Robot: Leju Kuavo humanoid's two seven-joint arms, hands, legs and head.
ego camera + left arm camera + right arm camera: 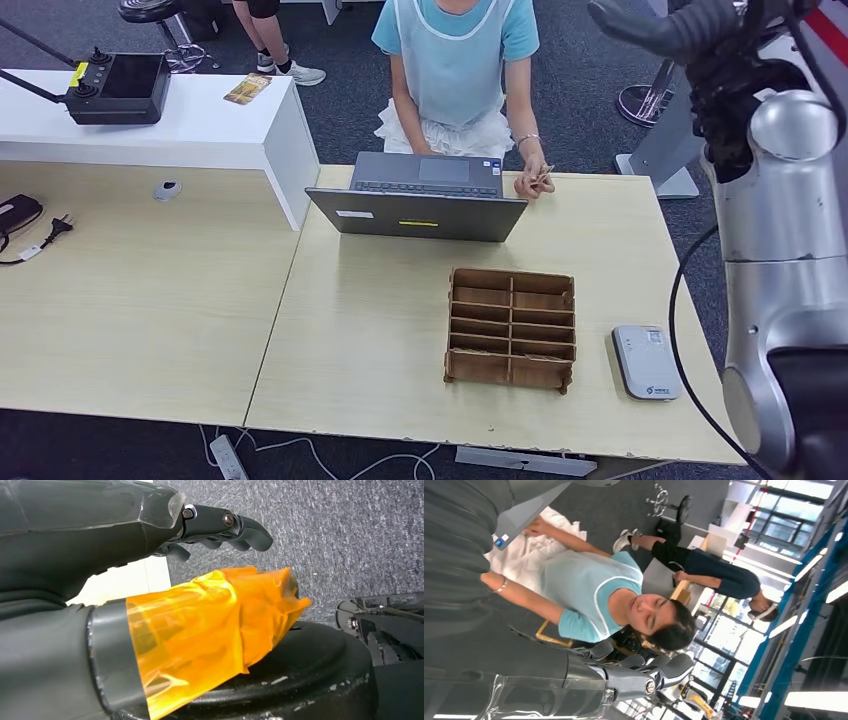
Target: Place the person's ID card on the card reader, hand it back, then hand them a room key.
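Note:
A person [455,70] sits across the table behind an open grey laptop [420,200] and pinches a small card [541,178] in one hand at the laptop's right corner. The white card reader [646,362] lies flat near the table's front right corner. My right arm is raised at the right, and my right hand [660,25] is high above the table, holding nothing. In the right wrist view that hand [589,680] has its fingers stretched out towards the person [594,590]. My left hand [165,545] hangs low over grey carpet, its orange-taped thumb [210,625] apart from loosely bent fingers, empty.
A wooden box [511,327] with several slots stands left of the reader; I cannot make out what its slots hold. A white counter [150,125] with a black controller stands at back left. A second person [719,577] stands further back.

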